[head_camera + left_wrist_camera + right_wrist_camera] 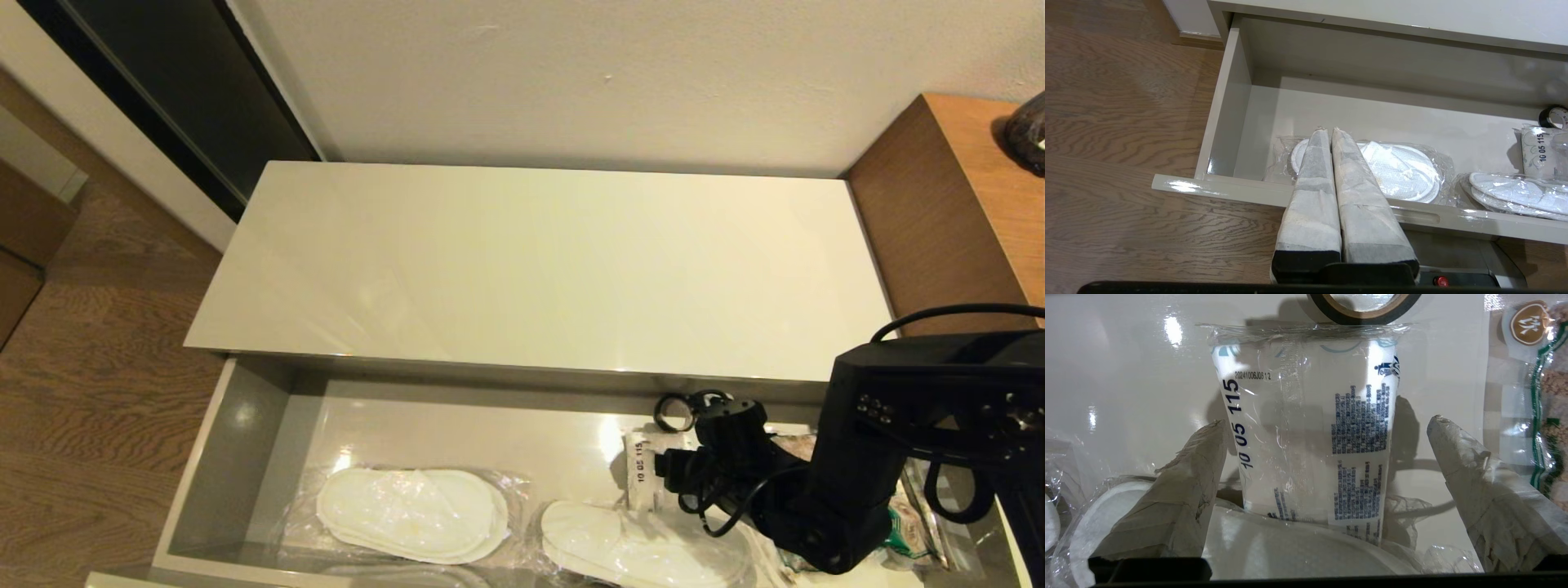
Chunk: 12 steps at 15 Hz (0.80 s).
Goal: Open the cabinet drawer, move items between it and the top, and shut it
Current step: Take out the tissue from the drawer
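The right gripper [1327, 457] hangs inside the open drawer [245, 425], pointed down and toward the drawer's back, its taped fingers [1180, 490] spread wide on either side of the tissue pack [1310, 437] and not touching it. The pack lies flat on the drawer floor, white side up, with dark-blue print and a code along one edge. Its near end is tucked under the wrapped slippers below the gripper. In the head view the right arm [898, 425] comes in from the right edge and bends down over the drawer's right part, covering most of the pack, so only a white strip with the code shows there.

The left gripper [1331, 183] is seen only from its own wrist, out in front of the drawer at its left part, above the front edge. Its two taped fingers are pressed together with nothing between them.

The black ring [673, 412] at the drawer's back is almost fully in view beside the right wrist. Hidden or cut off: the snack bag [1535, 396] beside the pack shows only as a green-edged strip. The drawer's front edge runs out of the head view, and the right slipper pair [637, 543] is cut by the lower edge and partly under the arm.

Count: two wrapped slipper pairs, the left pair [412, 514] in full view, one tissue pack, one ring, one snack bag, all in the drawer. The cream top [539, 261] lies bare behind it.
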Tool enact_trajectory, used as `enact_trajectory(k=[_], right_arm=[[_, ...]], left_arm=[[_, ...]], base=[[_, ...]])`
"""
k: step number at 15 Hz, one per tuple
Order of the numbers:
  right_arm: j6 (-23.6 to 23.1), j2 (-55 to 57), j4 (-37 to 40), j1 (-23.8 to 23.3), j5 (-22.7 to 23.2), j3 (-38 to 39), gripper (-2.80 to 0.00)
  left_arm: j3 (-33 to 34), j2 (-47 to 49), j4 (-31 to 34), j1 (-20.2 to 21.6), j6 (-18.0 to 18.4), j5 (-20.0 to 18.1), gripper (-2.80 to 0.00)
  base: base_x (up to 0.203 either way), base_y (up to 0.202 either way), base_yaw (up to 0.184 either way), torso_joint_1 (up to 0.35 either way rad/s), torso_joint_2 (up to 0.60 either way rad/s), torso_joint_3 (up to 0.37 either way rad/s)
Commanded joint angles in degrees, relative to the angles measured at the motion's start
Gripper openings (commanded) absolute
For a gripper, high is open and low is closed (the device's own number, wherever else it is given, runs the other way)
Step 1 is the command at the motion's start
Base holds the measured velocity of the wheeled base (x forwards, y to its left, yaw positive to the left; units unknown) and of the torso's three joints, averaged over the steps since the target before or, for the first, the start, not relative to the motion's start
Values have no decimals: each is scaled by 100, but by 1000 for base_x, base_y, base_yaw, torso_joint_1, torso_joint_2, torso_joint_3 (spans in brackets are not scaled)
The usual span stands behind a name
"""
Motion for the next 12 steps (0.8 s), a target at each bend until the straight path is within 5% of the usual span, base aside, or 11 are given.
enact_trajectory(k=[1, 12], right_arm=[[17, 123, -34, 1, -6, -88, 0], [0, 457, -105, 1, -6, -238, 0]], left_arm=[[1, 0, -3, 3, -5, 1, -280], [1, 0, -3, 3, -5, 1, -280]], base=[[0, 0, 0, 0, 0, 0], [0, 0, 0, 0, 0, 0]])
